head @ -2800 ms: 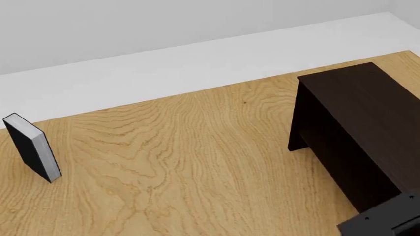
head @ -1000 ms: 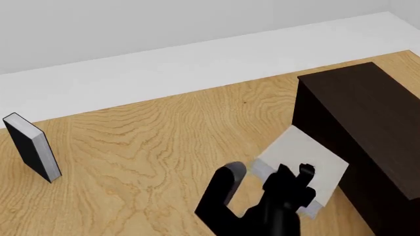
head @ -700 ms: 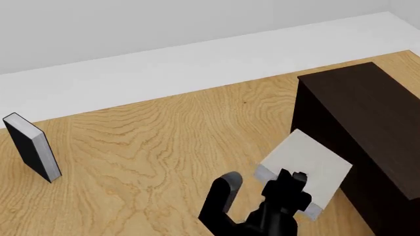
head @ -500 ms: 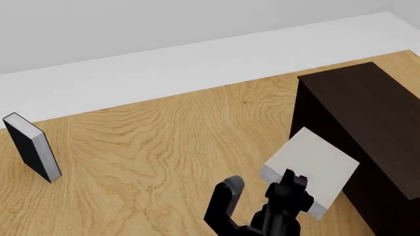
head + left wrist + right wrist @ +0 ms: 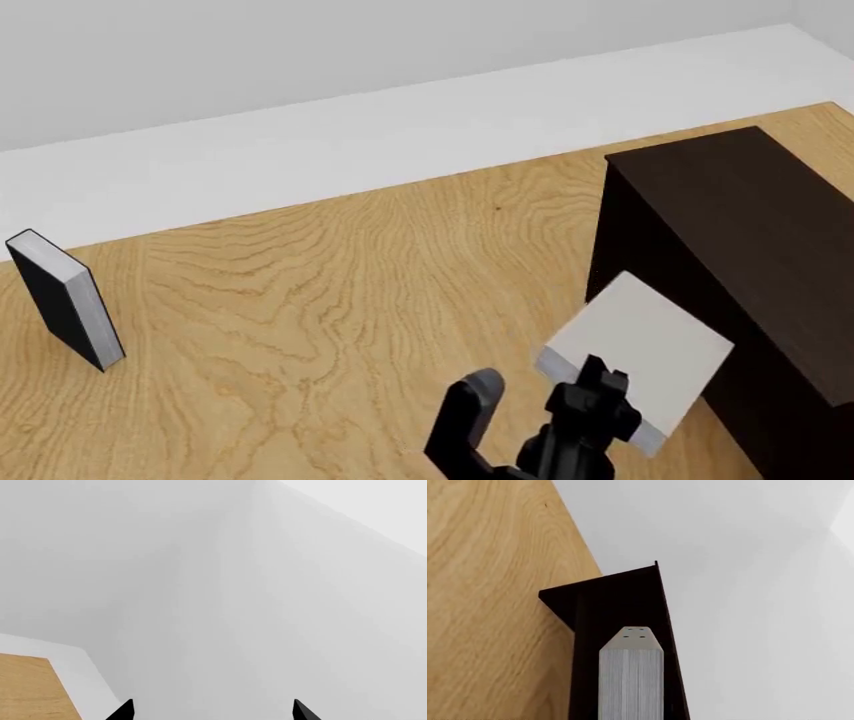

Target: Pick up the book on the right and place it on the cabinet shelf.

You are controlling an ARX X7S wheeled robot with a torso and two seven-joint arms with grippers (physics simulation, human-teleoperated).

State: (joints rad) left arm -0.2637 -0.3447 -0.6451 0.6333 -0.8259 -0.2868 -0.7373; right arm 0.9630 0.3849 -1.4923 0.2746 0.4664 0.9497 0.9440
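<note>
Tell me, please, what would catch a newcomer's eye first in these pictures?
The pale grey book stands out, held tilted above the wooden table by the right gripper, right in front of the dark cabinet at the head view's right. Far to the left, a black-covered book stands upright alone on the table. The right wrist view looks along the held book's silvery edge toward the cabinet's opening.
</note>
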